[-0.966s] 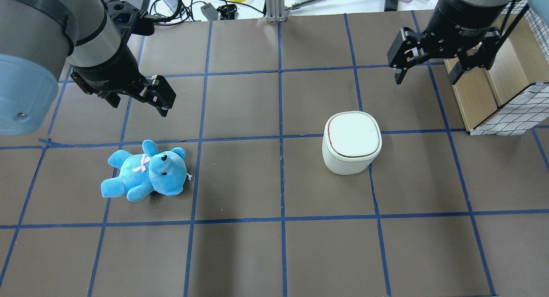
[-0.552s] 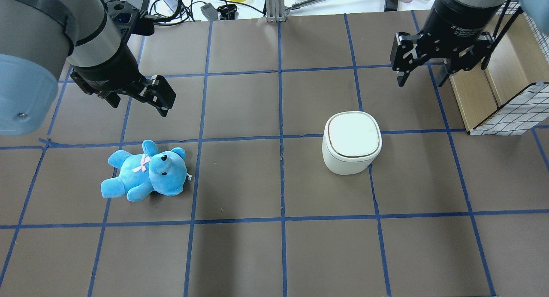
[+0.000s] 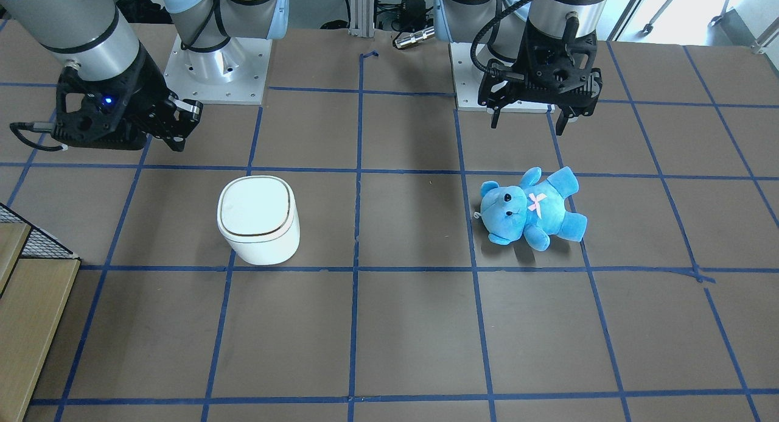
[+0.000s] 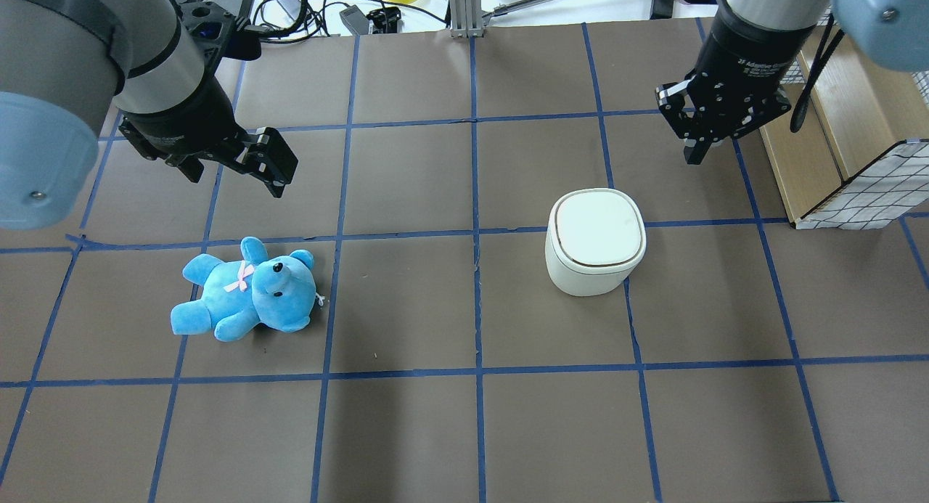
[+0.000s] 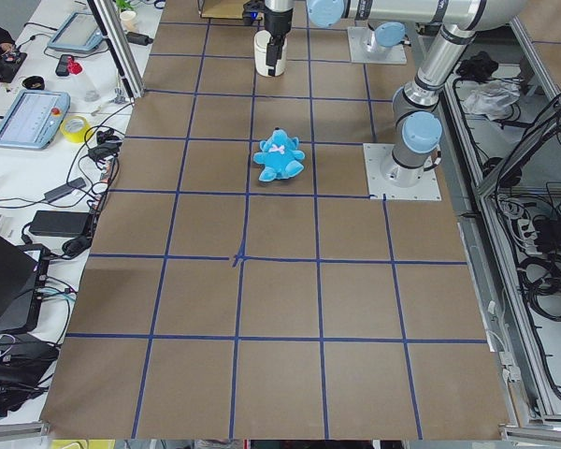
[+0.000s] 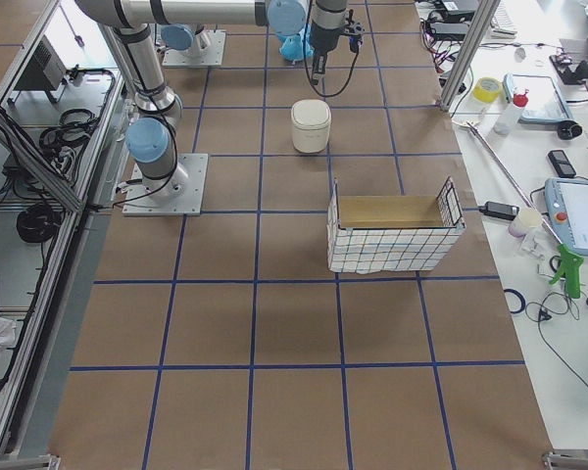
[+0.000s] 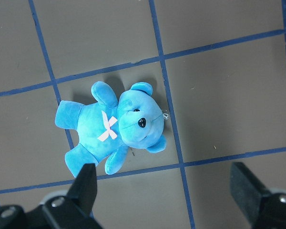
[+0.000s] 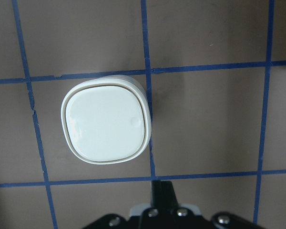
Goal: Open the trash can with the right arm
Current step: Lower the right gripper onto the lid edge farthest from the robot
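The white trash can (image 4: pixel 595 242) stands upright right of centre with its flat lid on top; it also shows in the front view (image 3: pixel 258 218) and fills the right wrist view (image 8: pixel 107 125). My right gripper (image 4: pixel 694 153), with a blue light on its body, is shut and empty. It hangs above the table behind and to the right of the can, apart from it (image 3: pixel 178 139); its closed fingertips show at the bottom of the wrist view (image 8: pixel 164 193). My left gripper (image 4: pixel 236 170) is open and empty, above and behind the blue teddy bear (image 4: pixel 247 292).
A wooden box with a wire-mesh side (image 4: pixel 835 147) stands at the right edge, close to my right arm. The teddy bear (image 7: pixel 117 126) lies on its back on the left half. Cables and tools (image 4: pixel 319 9) lie beyond the far edge.
My right gripper has shut its fingers, turned about its axis and shifted slightly left. The left arm, the can and the bear have not moved.
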`<state>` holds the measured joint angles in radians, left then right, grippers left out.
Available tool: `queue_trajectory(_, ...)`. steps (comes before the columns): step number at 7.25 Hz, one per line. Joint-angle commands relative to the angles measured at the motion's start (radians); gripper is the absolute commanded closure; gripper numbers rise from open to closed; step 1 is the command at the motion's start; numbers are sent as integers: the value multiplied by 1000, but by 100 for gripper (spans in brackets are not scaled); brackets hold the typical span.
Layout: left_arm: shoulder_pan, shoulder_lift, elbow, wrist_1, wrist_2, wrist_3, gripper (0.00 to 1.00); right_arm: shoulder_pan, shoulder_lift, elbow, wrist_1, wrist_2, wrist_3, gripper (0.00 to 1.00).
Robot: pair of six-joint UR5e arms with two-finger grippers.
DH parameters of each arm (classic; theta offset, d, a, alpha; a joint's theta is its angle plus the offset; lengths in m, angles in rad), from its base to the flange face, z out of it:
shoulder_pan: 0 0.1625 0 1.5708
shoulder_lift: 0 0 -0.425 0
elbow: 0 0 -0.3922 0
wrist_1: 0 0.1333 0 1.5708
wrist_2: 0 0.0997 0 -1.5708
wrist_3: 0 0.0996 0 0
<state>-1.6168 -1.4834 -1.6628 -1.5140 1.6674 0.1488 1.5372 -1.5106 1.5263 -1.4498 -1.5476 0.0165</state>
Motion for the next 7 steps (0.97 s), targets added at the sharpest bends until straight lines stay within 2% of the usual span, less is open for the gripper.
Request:
queue_trajectory(1,0,0,0,0,0,0,0,1,13,72,-56,15,0,100)
queue_trajectory(6,0,0,0,0,0,0,0,11,75,138,-133,43,-3,100)
queue_trajectory(7,0,0,0,0,0,0,0,11,87,161,-183,43,-1,100)
